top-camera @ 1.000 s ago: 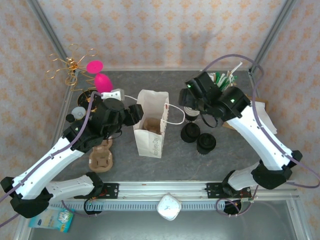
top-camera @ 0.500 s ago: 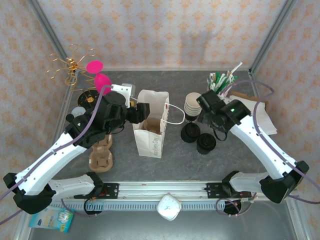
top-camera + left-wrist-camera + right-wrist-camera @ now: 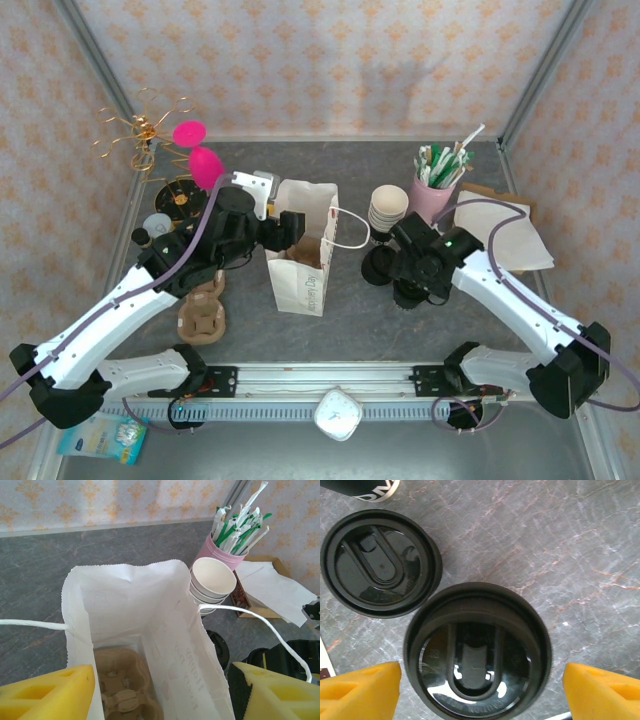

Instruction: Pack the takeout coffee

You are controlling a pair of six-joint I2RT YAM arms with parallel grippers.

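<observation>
Takeout coffee (image 3: 477, 652) stands upright on the table (image 3: 600, 555) directly under the right gripper (image 3: 480, 692), whose fingers are spread wide either side of it, so its long axis points straight up at the wrist. From above we cannot see a cream body, so we only judge it a full cup, with another black lid (image 3: 380, 562) just beside it. To its left the paper bag (image 3: 300, 270) stands open, the left gripper (image 3: 160, 695) spread across its mouth, leaving the right arm much the nearer.
</observation>
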